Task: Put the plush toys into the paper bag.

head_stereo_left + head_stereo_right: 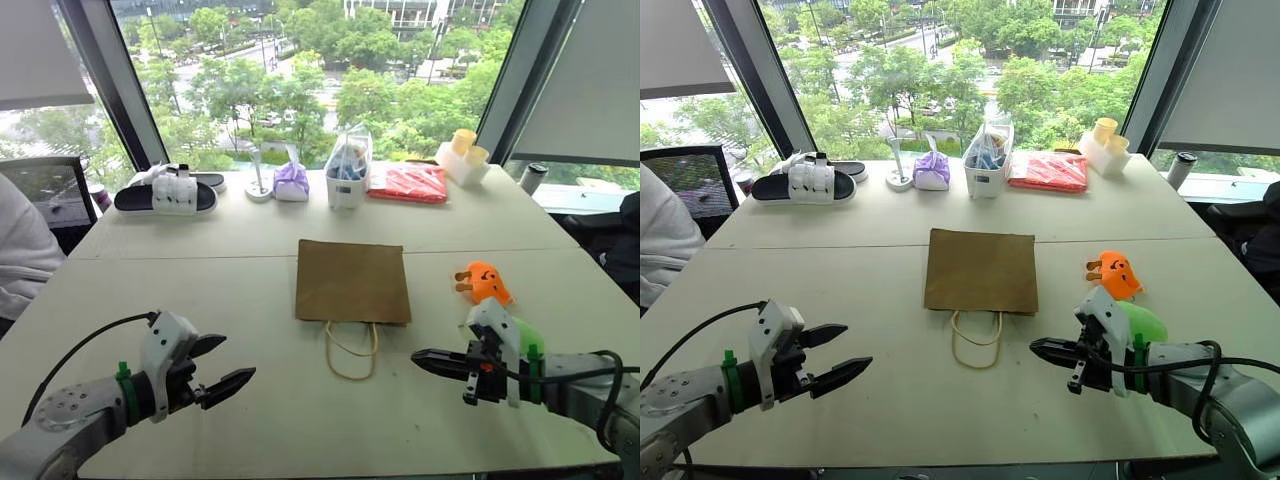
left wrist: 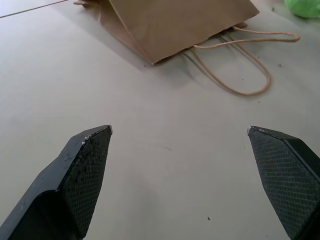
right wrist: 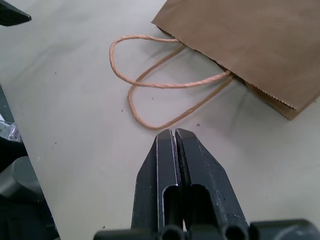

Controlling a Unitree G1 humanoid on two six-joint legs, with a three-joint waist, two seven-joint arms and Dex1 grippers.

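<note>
The brown paper bag [image 1: 352, 280] lies flat in the middle of the table, its cord handles [image 1: 350, 352] trailing toward me. An orange plush toy [image 1: 483, 282] sits to the bag's right. Just nearer, a lime-green plush toy [image 1: 527, 335] is partly hidden behind my right arm. My left gripper [image 1: 236, 360] hovers open and empty over bare table, left of the handles. My right gripper [image 1: 418, 355] is shut on nothing, pointing toward the handles from the right. The left wrist view has the bag's mouth [image 2: 185, 22] ahead of the spread fingers [image 2: 85, 165].
Along the far edge by the window stand a black-and-white slipper [image 1: 165, 195], a purple pouch [image 1: 291, 181], a white container [image 1: 347, 175], a red packet [image 1: 408, 183] and yellow cups [image 1: 463, 155]. A person's sleeve [image 1: 20, 250] shows at the left table edge.
</note>
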